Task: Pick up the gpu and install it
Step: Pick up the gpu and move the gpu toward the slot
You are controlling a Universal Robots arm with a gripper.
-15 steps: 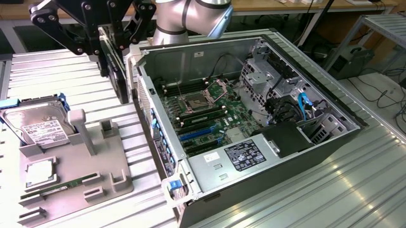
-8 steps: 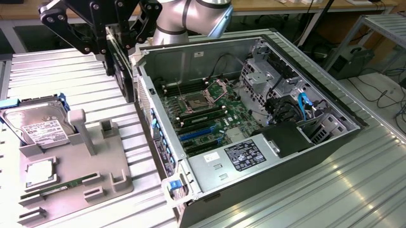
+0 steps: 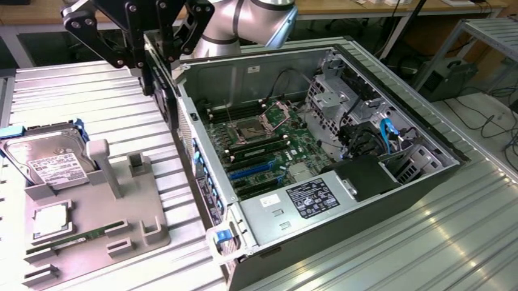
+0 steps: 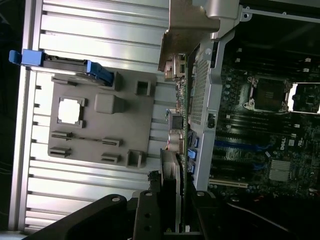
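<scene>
The gripper (image 3: 154, 57) hangs above the rear wall of the open computer case (image 3: 421, 182), at that wall's upper corner on the exterior view's left. Its claw is clamped on the gpu (image 3: 159, 85). In the wrist view the gpu (image 4: 178, 150) shows edge-on between the fingers (image 4: 150, 215), lying along the case's perforated rear panel (image 4: 200, 95), with its pale metal bracket (image 4: 190, 30) at the end away from the gripper (image 4: 172, 202). The case lies on its side with the open face up, so the motherboard (image 3: 267, 139) is clear from above. Its blue slots (image 3: 251, 170) sit near the rear wall, hemmed by the power supply (image 3: 307, 197) on one side and the processor socket (image 3: 247, 128) on the other. Blue cables (image 3: 387, 130) hang by the drive bays at the far wall. Everything rests on a ribbed metal table (image 3: 453, 242). Beside the case, on the exterior view's left, a grey fixture (image 3: 105, 224) carries a hard drive (image 3: 48, 160), a processor chip (image 3: 50, 221) and a memory stick (image 3: 69, 242). Desks and loose floor cables (image 3: 489, 121) lie behind.
</scene>
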